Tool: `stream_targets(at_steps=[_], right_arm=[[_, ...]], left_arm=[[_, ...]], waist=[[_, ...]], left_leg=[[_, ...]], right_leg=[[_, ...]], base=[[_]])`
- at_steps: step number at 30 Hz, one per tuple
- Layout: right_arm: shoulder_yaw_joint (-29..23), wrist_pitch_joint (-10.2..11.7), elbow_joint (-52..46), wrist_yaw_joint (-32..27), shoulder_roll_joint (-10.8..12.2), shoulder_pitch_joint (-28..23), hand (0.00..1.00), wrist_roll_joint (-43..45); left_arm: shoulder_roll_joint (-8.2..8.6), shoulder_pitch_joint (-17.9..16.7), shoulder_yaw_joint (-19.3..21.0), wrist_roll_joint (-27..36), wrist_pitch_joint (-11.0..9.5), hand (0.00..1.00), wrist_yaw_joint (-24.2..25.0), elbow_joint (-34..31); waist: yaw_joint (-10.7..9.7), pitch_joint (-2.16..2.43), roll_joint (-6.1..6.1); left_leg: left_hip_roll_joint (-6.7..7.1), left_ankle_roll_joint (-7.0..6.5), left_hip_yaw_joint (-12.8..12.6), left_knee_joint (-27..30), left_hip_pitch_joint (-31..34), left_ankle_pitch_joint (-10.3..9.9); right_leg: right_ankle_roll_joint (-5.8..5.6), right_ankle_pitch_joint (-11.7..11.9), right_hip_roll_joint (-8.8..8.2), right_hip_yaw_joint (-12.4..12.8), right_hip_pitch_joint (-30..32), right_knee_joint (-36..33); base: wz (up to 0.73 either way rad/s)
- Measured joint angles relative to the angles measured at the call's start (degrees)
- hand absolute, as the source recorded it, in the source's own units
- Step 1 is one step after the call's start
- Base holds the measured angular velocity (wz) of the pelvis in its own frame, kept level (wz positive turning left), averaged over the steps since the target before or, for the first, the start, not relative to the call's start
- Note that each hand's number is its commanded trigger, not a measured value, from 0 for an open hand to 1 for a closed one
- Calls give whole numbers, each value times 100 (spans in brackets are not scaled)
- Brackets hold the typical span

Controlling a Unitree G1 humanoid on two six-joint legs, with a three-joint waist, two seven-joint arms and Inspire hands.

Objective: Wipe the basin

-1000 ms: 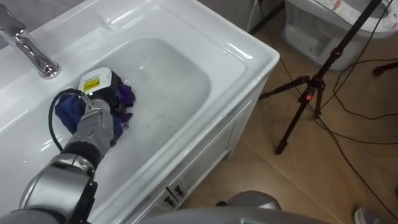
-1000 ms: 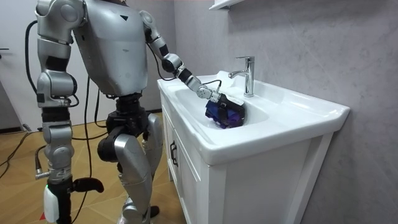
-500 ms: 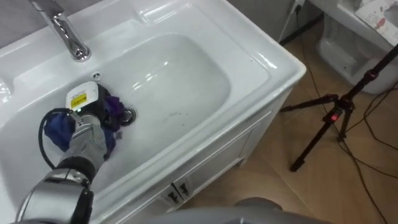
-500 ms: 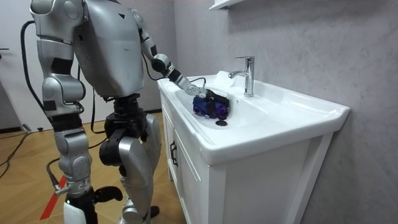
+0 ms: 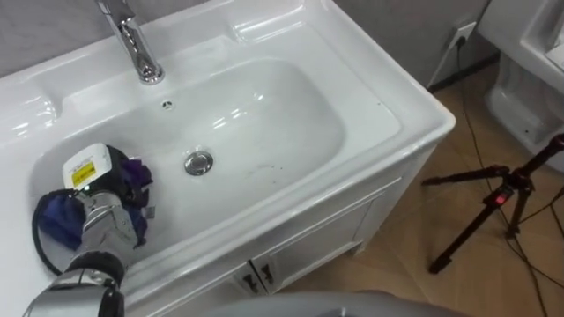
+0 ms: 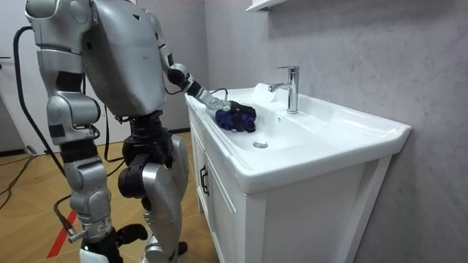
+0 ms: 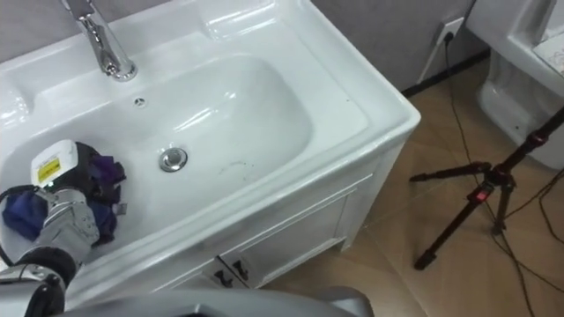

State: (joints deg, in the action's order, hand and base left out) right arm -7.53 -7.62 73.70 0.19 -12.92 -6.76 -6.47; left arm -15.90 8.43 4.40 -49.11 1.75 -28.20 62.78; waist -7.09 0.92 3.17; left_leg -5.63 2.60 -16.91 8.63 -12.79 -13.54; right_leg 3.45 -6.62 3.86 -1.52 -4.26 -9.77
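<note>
A: Where does the robot stand?

B: At the front of a white cabinet (image 6: 219, 197) with the basin (image 5: 291, 106) on top, its body towards the cabinet's end at the room view's left. Its left arm reaches over the rim into the bowl. The right arm hangs at its side, with the right hand (image 6: 88, 241) low by its leg; I cannot tell how that hand is set.

A: And the left hand?

B: The left hand (image 5: 104, 189) lies at the left end of the bowl, back upward, right on the cloth (image 5: 55, 220). Whether it grips the cloth or only presses on it I cannot tell, because the cloth bunches round the hand's front.

A: Where is the cloth, exactly?

B: Inside the bowl, crumpled on the left slope under and around the hand. A blue fold shows to the hand's left and a purple one to its right. The purple edge is near the drain (image 5: 199, 162) but apart from it.

A: Further back?

B: The overflow hole (image 5: 166, 105) sits in the rear wall of the bowl above the drain. Behind it the chrome tap (image 5: 134, 46) stands upright on the back ledge.

A: Anything past the basin?

B: To the right, on the wooden floor, a black tripod (image 5: 493, 198) stands well apart from the cabinet, and there is a socket (image 5: 465, 35) low on the wall.
</note>
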Motion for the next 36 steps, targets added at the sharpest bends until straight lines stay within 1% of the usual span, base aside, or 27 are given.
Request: stream_targets(at_steps=[2, 3, 4, 5, 6, 9, 12, 14, 17, 22, 25, 32, 34, 36], right_arm=[[-49, 0, -3, 0, -9, 0, 0, 45], [-96, -1, -3, -3, -14, -7, 0, 60], [-137, -3, -3, -3, -15, -7, 0, 66], [-235, -4, -5, -3, -18, -5, 0, 79], [-292, -4, -14, -4, -27, -6, 0, 83], [-346, -8, -14, -7, -77, -12, 0, 212], [-503, -2, -14, -7, -84, -6, 0, 248], [-506, -2, -13, -8, -83, -8, 0, 240], [-505, -2, -17, -31, -79, -2, 0, 208], [-495, 8, -30, -73, -80, 63, 0, 160], [-493, 29, -37, -65, -80, 99, 0, 85], [-495, 222, -36, -90, -79, 125, 0, -5], [-495, 271, -35, -96, -79, 124, 0, -2], [-494, 298, -23, -137, -75, 125, 0, 4]], left_arm=[[4, -76, 0, -1, -38, 100, -43, -1], [5, -108, 0, -2, -63, 100, -49, -2], [5, -128, 0, -1, -77, 100, -66, -2], [5, -200, 0, 4, -103, 100, -143, -9], [5, -316, 0, 1, -109, 100, -185, -106], [30, -499, 0, -20, -110, 100, -266, -266], [33, -602, 0, -35, -111, 100, -267, -356], [35, -649, 0, -34, -111, 100, -268, -385], [55, -693, 0, -19, -110, 100, -263, -505], [61, -721, 0, 7, -115, 100, -270, -571], [61, -800, 0, 13, -115, 100, -270, -746], [59, -848, 0, 34, -164, 100, -266, -898], [59, -859, 0, 141, -171, 100, -253, -968], [66, -857, -1, 235, -191, 100, -253, -1012]], waist=[[44, -6, 44], [62, -5, 80], [64, -2, 91], [78, 3, 122], [91, 10, 150], [94, 25, 209], [107, 17, 250], [107, 20, 257], [107, 19, 257], [116, 13, 234], [114, 11, 210], [122, 6, 200], [122, 2, 201], [115, -3, 195]], left_leg=[[-4, 5, 22, -4, -49, 2], [-5, 8, 70, -4, -59, 4], [-4, 8, 106, -6, -64, 5], [-2, 19, 192, -15, -81, 10], [-2, 26, 272, -14, -87, 16], [-10, 42, 392, -16, -101, 28], [-23, 47, 485, -41, -172, 31], [-30, 48, 507, -32, -198, 32], [-41, 50, 617, -44, -188, 33], [-53, 59, 640, -39, -188, 38], [-59, 69, 648, -37, -193, 43], [-61, 69, 688, -43, -179, 42], [-54, 70, 766, -45, -171, 42], [-51, 70, 784, -46, -160, 42]], right_leg=[[10, -38, 2, -8, -37, -9], [14, -56, 3, -24, -60, -3], [18, -63, 3, -27, -65, -7], [29, -75, 8, -38, -76, -15], [40, -81, 17, -41, -81, -21], [59, -80, 28, -69, -133, -28], [90, -103, 45, -94, -213, -9], [103, -130, 48, -109, -251, -6], [119, -159, 49, -196, -272, 3], [148, -222, 44, -288, -305, -9], [162, -248, 43, -313, -293, -11], [165, -262, 44, -318, -302, 3], [158, -267, 42, -318, -290, 14], [153, -271, 37, -341, -290, 13]], base=[[3], [8], [8], [0], [0], [4], [6], [4], [13], [10], [6], [0], [4], [6]])
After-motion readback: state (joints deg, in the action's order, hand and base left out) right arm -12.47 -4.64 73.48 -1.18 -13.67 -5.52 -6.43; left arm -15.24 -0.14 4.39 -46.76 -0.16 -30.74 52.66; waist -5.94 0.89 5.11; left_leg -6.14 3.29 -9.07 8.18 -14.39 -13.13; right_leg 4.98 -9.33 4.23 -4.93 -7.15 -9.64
